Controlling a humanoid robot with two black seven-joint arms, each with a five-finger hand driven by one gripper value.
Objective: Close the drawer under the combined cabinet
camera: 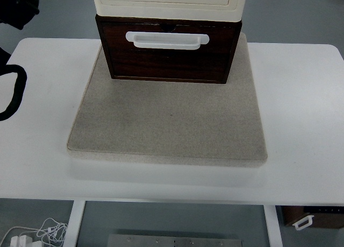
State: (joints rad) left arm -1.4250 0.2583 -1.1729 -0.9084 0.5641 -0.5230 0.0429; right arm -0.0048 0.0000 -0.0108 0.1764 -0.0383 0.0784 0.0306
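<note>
Top view shows the drawer [167, 56], dark brown wood, at the bottom of the combined cabinet [167, 2], under a cream upper unit. Its front face sits flush in its frame under the cream part above, so I judge it closed. It sits at the far middle of the grey mat [166, 123], which lies on the white tabletop [301, 107]. The drawer looks stiff and rigid, likely light to moderate in weight, and would slide on a straight push if it were open. The white handle [167, 40] is a smooth plastic bar, probably slippery, so I would not grip it; a flat press on the wood face just below it seems safest, centred so the drawer does not skew. The cabinet may shift on the mat if I push hard. The drawer front faces me; its long axis runs left to right, and the closing travel goes away from me. Neither my left nor my right hand shows here, so I cannot tell their state. A dark cable loop [13, 93] lies at the left edge.
</note>
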